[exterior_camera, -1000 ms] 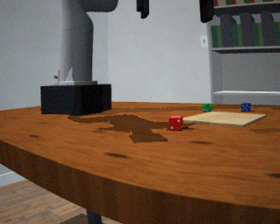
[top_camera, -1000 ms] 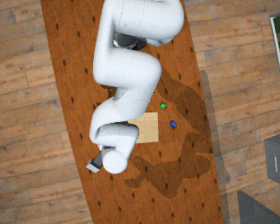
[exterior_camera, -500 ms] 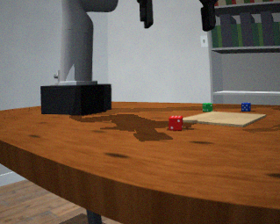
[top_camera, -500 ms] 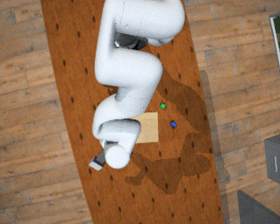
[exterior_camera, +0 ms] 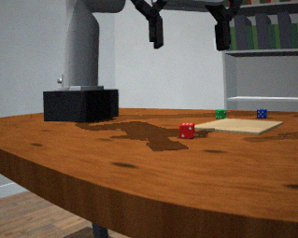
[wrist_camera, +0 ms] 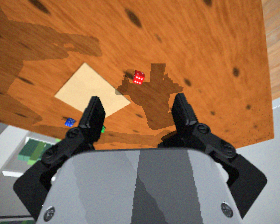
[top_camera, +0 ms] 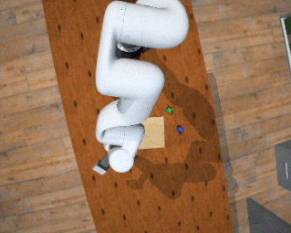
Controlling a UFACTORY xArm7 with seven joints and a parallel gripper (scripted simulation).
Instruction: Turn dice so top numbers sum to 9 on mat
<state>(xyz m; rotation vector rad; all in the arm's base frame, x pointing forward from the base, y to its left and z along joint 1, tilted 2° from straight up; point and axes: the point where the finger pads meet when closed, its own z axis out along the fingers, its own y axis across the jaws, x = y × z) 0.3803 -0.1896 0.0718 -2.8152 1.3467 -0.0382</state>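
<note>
Exterior view showed you all three dice, red (exterior_camera: 187, 131) (wrist_camera: 138, 77), green (top_camera: 169, 110) (exterior_camera: 220, 114) (wrist_camera: 103, 129) and blue (top_camera: 180, 129) (exterior_camera: 262, 114) (wrist_camera: 70, 122), still to be placed on the mat (top_camera: 154, 132) (exterior_camera: 244, 126) (wrist_camera: 91, 91); your end effector (exterior_camera: 190, 47) (wrist_camera: 137, 103) stood apart.

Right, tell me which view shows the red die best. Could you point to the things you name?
The wrist view: the red die (exterior_camera: 187, 131) (wrist_camera: 138, 77) appears there from above, its top pips readable. The exterior view shows it side-on, beside the mat (top_camera: 155, 132) (exterior_camera: 244, 125) (wrist_camera: 90, 90). The top view doesn't show it.

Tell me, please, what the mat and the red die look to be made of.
The mat: pale tan and matt, perhaps cork or thin wood. The red die: probably plastic, judging by its even colour and crisp white pips.
</note>
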